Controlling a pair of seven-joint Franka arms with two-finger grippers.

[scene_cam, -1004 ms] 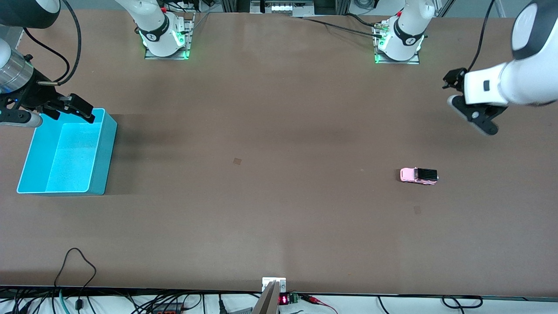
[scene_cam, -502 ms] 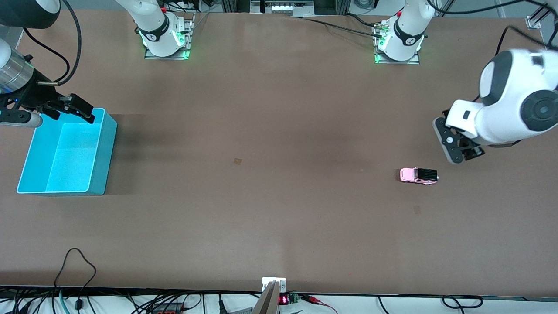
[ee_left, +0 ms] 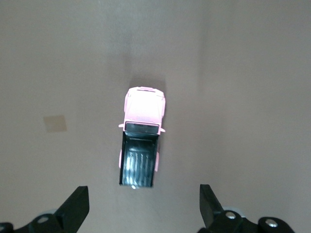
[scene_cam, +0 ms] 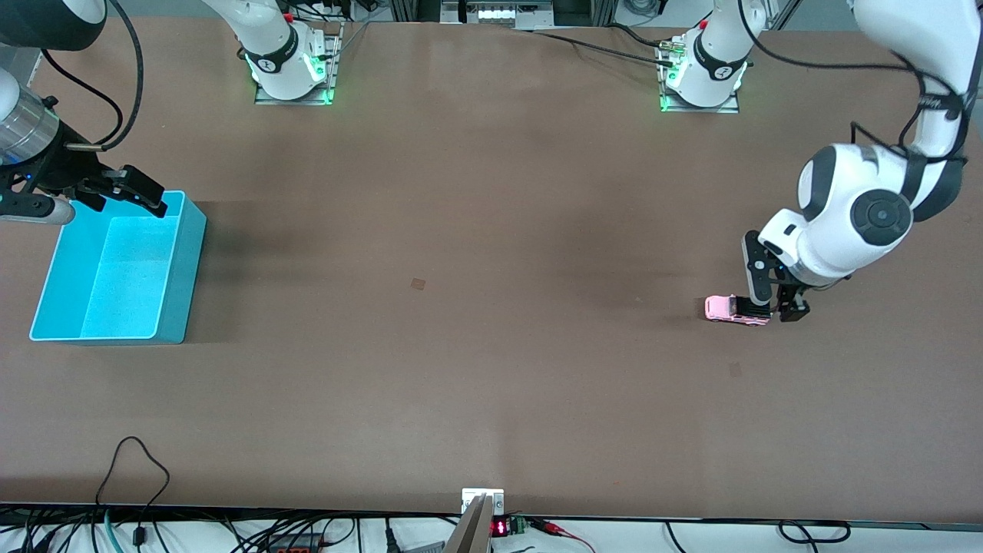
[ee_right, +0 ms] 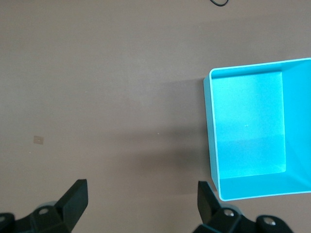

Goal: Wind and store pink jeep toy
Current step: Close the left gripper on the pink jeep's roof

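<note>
The pink jeep toy (scene_cam: pixel 736 309) stands on the brown table toward the left arm's end, with its black ribbed roof end pointing at the left arm's side. My left gripper (scene_cam: pixel 776 298) is open and empty, low over the jeep's black end. In the left wrist view the jeep (ee_left: pixel 141 141) lies ahead of the left gripper (ee_left: pixel 143 211), between the lines of the two spread fingers and not touched. My right gripper (scene_cam: pixel 92 201) is open and empty, waiting over the corner of the blue bin (scene_cam: pixel 184 261); it also shows in the right wrist view (ee_right: pixel 141 208).
The open blue bin (ee_right: pixel 212 126) stands empty at the right arm's end of the table. Small tan marks (scene_cam: pixel 418 283) (scene_cam: pixel 735 369) lie flat on the table; one shows beside the jeep in the left wrist view (ee_left: pixel 55 123). Cables run along the front edge (scene_cam: pixel 138 461).
My left arm has swung in from the table's end and come down to the jeep's black end. The jeep and my right arm have not moved.
</note>
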